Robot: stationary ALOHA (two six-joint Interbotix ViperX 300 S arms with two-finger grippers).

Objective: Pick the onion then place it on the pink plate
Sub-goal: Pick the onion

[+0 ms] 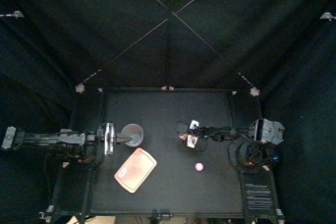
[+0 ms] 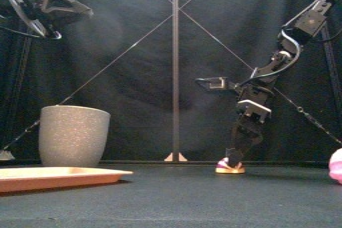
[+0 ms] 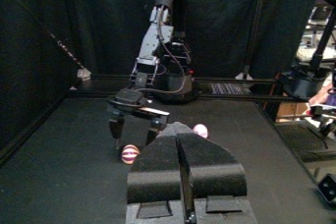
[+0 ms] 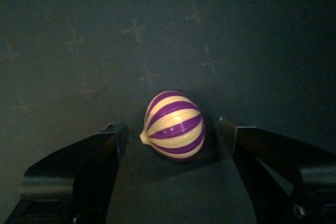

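Right wrist view: the onion (image 4: 174,126), striped purple and pale, lies on the table (image 1: 168,110) between the two jaws of the right gripper (image 4: 178,135). The jaws are spread to either side of it. Each shows a gap, so it is bracketed but not clearly clamped. The front view shows the same gripper pointing down with its tips near the tabletop and the onion resting on the surface, not lifted.

From above, the onion sits right of the table's middle, well apart from the tray (image 1: 136,172), which lies bare at the front left. A grey cup (image 2: 74,135) stands upright behind the tray. A small pink toy (image 1: 199,166) lies in front of the right gripper, apart from both onion and tray.

The left gripper (image 3: 184,141) rests at the table's left side, its jaws pressed together with nothing between them.
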